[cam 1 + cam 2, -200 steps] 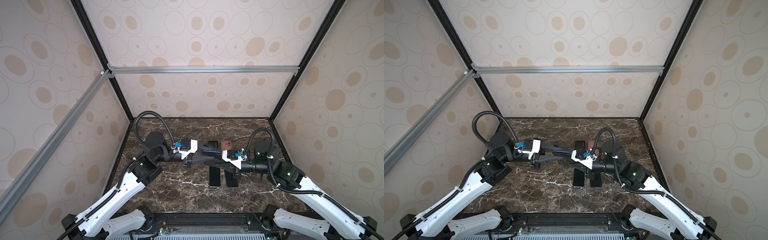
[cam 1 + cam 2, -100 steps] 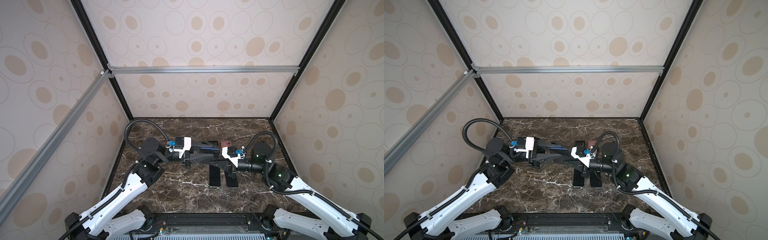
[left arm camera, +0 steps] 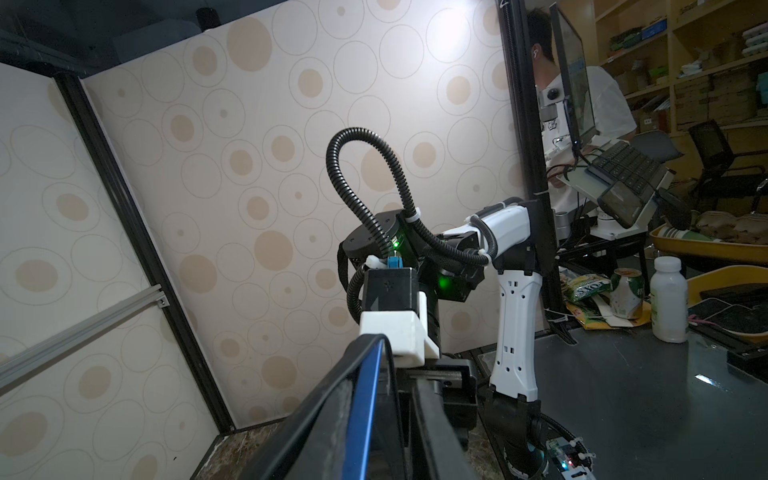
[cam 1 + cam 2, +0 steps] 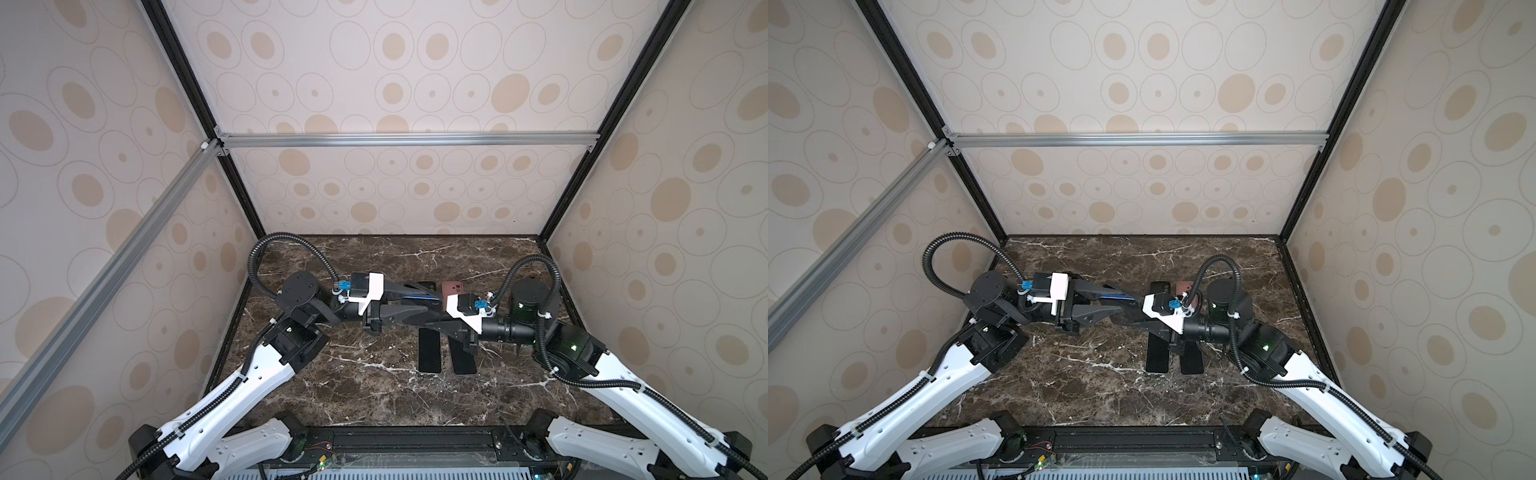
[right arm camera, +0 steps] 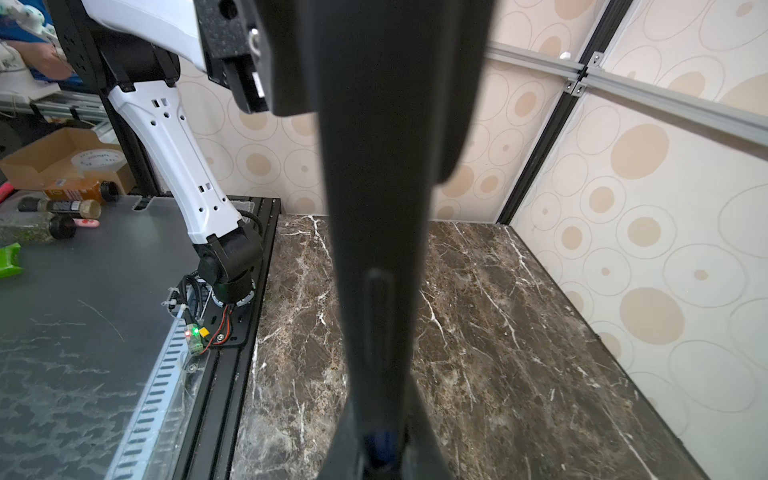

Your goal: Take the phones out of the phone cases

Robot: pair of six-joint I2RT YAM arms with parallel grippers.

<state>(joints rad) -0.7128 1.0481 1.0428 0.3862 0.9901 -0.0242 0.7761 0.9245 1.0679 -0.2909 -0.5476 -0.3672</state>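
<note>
Seemingly the left gripper (image 4: 432, 303) and right gripper (image 4: 434, 323) both clamp the raised phone (image 4: 415, 296); its case (image 3: 324, 399) looks only partly peeled off.

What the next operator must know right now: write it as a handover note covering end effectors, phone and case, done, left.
Left end effector: closed on the blue-edged phone, which sits in its thin black flexible case, held clear above the dark marble tabletop.
Right end effector: shut on the case's other end.
Done: cased phone lifted, gripped from both ends.
Left: phone not yet out; the case probably has to be peeled off next.
Also on the tabletop: two flat black slabs and a brown phone case.
</note>
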